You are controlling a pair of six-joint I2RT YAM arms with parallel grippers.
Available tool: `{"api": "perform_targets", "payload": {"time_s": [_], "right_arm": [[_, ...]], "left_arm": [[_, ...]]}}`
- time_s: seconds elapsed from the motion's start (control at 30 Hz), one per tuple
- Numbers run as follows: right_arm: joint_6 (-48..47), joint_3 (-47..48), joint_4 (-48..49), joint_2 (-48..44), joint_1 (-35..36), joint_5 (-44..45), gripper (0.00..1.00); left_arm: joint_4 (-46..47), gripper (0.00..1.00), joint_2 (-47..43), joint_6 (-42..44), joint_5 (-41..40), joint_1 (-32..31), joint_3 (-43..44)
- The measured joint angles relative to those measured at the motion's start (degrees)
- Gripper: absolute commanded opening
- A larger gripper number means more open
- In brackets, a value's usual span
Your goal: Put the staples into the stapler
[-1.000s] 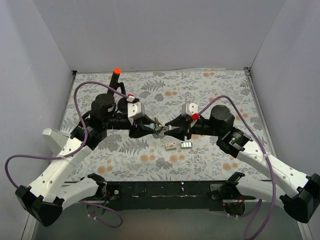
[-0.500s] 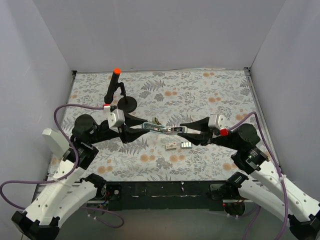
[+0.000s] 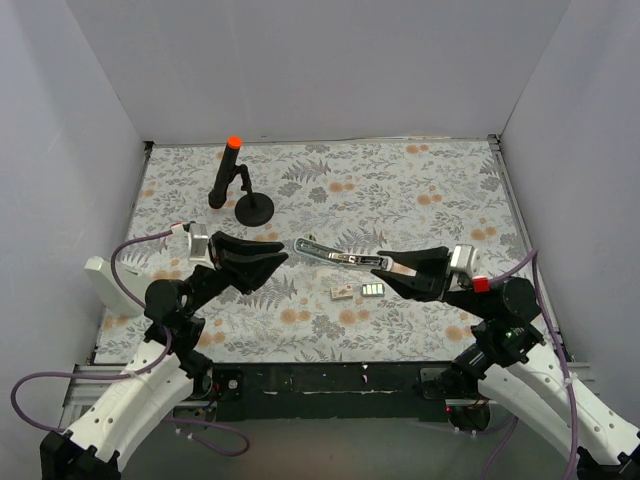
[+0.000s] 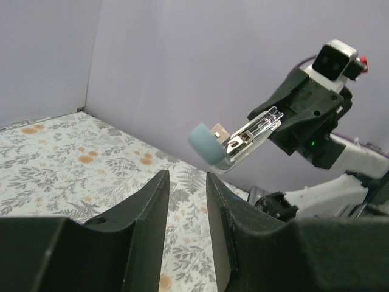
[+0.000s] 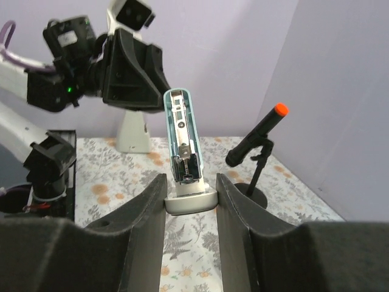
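Top view, right claw (image 3: 382, 265): clamped on one end of the stapler (image 3: 335, 255), which is raised over the table (image 3: 450, 190) and hinged open, far end free.
Top view, left claw (image 3: 275, 265): parted a little, empty, apart from the stapler's free end.
Top view, staples (image 3: 372, 290): flat on the table beside their box (image 3: 343, 292), near the stapler (not yet loaded).
Left wrist, risk: long overhang from a one-end grip; likely to pivot or slip if nudged at the teal tip.
Right wrist, risk: silver channel exposed, pinched at the base only; could twist loose or snap shut during loading and scatter the staples.
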Motion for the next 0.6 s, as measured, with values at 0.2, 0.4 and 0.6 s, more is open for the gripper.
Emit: {"api": "perform_targets", "payload": {"time_s": [0.2, 0.4, 0.6], "right_arm": [[1.0, -0.2, 3.7, -1.7, -0.7, 2.2, 0.01], [-1.2, 2.0, -0.5, 1.6, -0.7, 2.1, 0.01], [-3.3, 2.3, -4.1, 4.5, -0.7, 1.2, 0.01]], "left_arm": [[9.3, 0.14, 0.9, -10.4, -4.9, 1.2, -4.3], [-0.4, 0.6, 0.3, -3.3, -4.7, 1.2, 4.1], [-16.6, 0.79, 4.6, 14.3, 1.5, 1.3, 21.8]]}}
